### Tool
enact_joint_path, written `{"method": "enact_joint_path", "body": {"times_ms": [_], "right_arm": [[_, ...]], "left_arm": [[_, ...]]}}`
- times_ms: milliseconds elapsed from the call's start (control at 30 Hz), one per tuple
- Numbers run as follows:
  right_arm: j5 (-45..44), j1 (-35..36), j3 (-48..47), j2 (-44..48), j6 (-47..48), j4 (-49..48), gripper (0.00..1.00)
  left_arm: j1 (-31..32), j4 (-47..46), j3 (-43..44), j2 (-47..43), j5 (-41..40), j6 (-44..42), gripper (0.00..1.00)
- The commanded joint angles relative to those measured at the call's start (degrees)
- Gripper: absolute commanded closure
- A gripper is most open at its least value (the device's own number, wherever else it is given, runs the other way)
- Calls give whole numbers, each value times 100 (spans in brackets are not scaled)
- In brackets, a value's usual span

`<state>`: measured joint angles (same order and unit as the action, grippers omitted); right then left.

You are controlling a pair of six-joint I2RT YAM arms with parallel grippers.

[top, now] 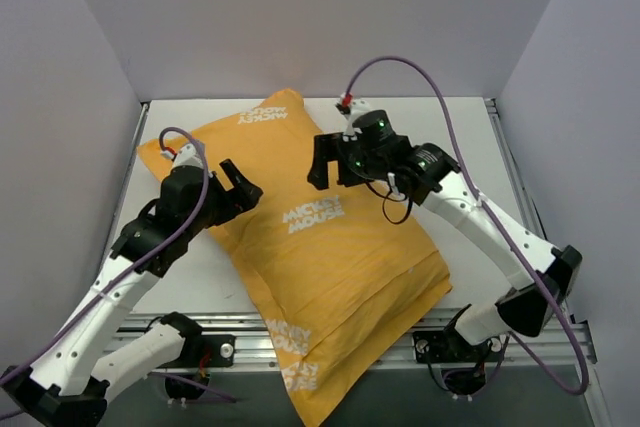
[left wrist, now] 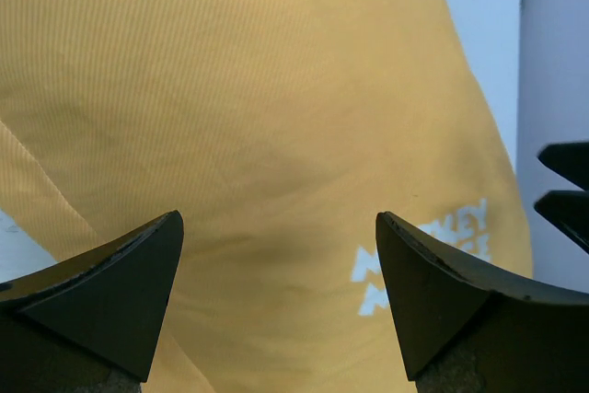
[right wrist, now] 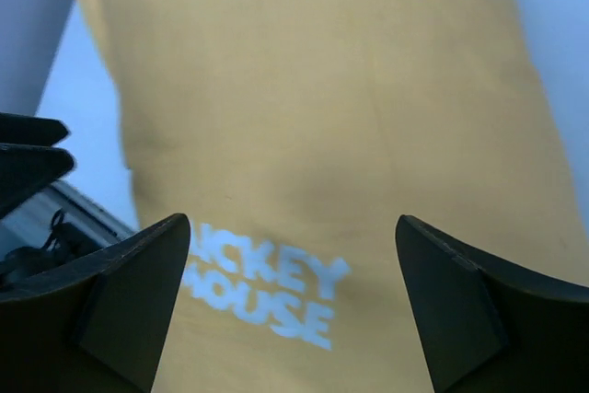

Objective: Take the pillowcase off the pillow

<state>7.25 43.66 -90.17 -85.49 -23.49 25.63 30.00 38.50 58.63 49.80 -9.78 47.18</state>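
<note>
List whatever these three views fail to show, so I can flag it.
- Pillow: unseen in every view; the pillowcase covers it.
- Pillowcase's near end: top view, hangs past the table and meets the frame's bottom edge; any opening there is unreadable.
- Its underside: hidden against the table.
- Lettering: left wrist view, partly behind a finger; right wrist view, blurred.
- Left gripper, right gripper: open, but contact with fabric is unclear.

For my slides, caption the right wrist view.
Open right gripper over the orange pillowcase and its white Mickey Mouse lettering.
</note>
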Motion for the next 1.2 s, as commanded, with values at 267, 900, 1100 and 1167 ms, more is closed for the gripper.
{"method": "enact_joint_path", "body": {"times_ms": [267,900,1100,1167], "right_arm": [[-49,-622,2521,1334,-622,374,9],[-425,-718,-1405,-2516,784,-1166,11],[-1172,-946,-873,-1420,591,-875,10],[-1348,-1035,-164,-745,442,-831,9]], "left_arm": [[-564,-1072,-841,1506,705,643,6],[-1552,-793,1299,2237,1602,-1754,6],[422,-616,1555,1981,584,-3011,6],[970,-625,1537,1990,-28,-3381,6]]}}
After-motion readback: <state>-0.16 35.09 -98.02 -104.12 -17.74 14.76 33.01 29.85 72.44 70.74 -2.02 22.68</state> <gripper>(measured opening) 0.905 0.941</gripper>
